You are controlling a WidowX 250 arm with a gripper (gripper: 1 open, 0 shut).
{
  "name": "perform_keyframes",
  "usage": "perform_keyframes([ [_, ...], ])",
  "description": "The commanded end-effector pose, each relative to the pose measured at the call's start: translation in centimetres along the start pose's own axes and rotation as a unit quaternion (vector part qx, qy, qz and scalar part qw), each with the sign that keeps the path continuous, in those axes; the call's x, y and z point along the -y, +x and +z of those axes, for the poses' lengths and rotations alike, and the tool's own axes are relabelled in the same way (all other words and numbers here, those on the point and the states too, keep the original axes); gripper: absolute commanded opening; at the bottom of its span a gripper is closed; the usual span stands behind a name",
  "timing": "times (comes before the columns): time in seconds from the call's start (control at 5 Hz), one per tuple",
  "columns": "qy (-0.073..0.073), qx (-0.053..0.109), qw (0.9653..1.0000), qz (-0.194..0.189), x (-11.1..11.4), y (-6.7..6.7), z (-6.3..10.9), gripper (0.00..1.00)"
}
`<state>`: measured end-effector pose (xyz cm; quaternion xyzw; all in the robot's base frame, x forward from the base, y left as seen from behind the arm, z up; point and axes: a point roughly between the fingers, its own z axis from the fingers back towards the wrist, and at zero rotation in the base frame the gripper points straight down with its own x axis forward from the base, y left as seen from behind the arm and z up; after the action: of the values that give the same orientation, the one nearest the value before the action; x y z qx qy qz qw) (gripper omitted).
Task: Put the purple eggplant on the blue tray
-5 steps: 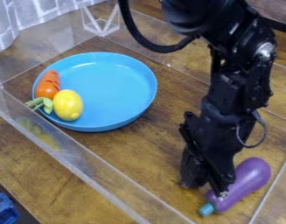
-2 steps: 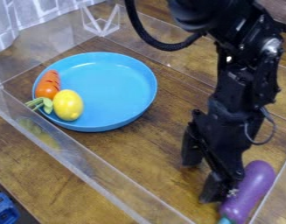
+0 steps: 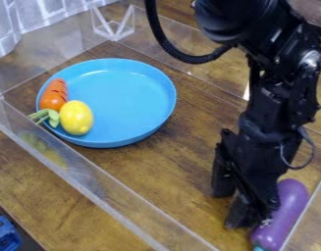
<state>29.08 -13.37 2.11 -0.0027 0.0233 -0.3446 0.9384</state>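
Note:
The purple eggplant [image 3: 286, 210] lies on the wooden table at the lower right, its long axis running towards the camera. My gripper [image 3: 244, 204] points straight down just left of it. The dark fingers stand apart, and the near finger [image 3: 246, 216] overlaps the eggplant's left edge. I cannot tell whether the eggplant sits between the jaws or only beside them. The blue tray [image 3: 130, 93] rests at the left, well away from the gripper.
A yellow lemon [image 3: 75, 118] and an orange carrot [image 3: 54, 95] lie on the tray's left side. A clear plastic wall [image 3: 110, 196] runs along the front of the table, and another stands at the back.
The gripper's fingers have spread from shut. The arm shifted slightly right. The eggplant slid a little to the right and turned more end-on to the camera.

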Motion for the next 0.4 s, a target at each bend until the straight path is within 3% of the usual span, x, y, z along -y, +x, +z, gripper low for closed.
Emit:
perform_keyframes([
  [0.0,0.008,0.023,0.9997,-0.004,-0.11,0.63,1.31,0.00],
  [0.2,0.013,0.023,0.9996,-0.002,-0.60,0.34,2.27,0.00],
])
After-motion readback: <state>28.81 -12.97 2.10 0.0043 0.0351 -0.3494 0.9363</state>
